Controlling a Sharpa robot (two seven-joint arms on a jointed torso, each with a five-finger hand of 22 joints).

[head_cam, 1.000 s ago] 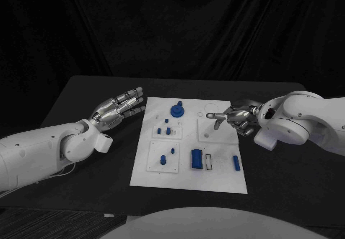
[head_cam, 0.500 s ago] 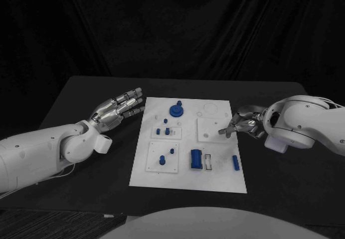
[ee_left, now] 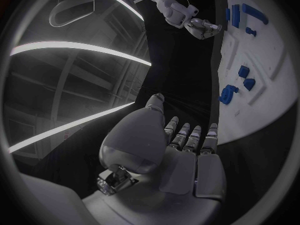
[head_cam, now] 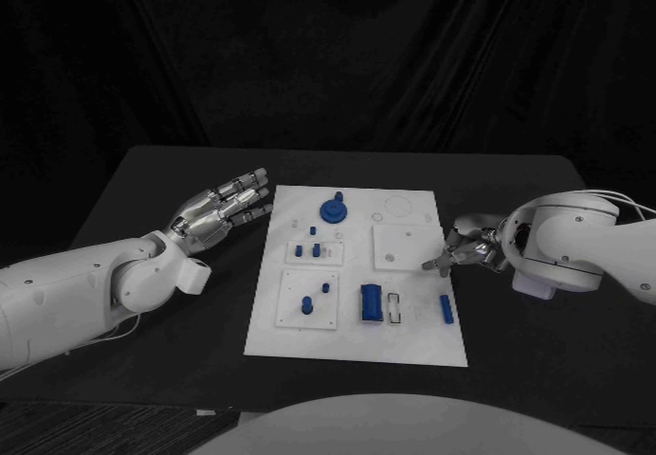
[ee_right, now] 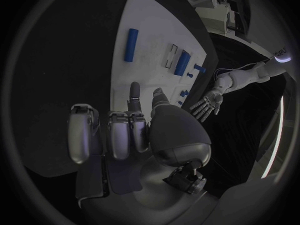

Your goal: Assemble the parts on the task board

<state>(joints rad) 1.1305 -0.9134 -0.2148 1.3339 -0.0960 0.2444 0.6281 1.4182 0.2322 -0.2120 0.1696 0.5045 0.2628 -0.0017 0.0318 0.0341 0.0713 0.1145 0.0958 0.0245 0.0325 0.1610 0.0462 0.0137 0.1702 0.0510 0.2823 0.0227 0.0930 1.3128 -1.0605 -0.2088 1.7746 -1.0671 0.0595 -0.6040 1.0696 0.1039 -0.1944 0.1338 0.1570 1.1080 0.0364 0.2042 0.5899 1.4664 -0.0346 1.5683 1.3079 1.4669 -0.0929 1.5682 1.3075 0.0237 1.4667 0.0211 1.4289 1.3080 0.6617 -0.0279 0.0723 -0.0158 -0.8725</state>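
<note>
My two hands sit at either flank of the white task board (head_cam: 358, 327) on the black surface (head_cam: 136, 370), in the head view. Nearest me on the board, just off my right hand's fingertips, lie a short blue bar (head_cam: 447, 309), a pale slotted piece (head_cam: 396, 307) and a taller blue block (head_cam: 372, 302); beyond my left side of these, a square plate carries a blue peg (head_cam: 308, 305) and a smaller blue pin (head_cam: 328, 284).

My right hand (head_cam: 467, 252) hangs at the board's right edge, its fingers (head_cam: 440, 262) drawn partly in and pointing toward the board; the right wrist view shows nothing between them, yet I cannot tell whether they are fully curled or merely loose.

Farther out, a second small plate holds a cluster of short blue pegs (head_cam: 313, 250), and a bare white square plate (head_cam: 408, 246) lies just ahead of my right fingertips.

My left hand (head_cam: 223, 208) is raised beside the board's left edge, palm toward the board, fingers (head_cam: 254, 189) spread and straight, holding nothing. Just beyond those fingertips, at the board's far end, stands a round blue knobbed part (head_cam: 334, 209), with a faint ring outline (head_cam: 401, 204) beside it.

No brand, label or writing can be read on the board or the parts.
</note>
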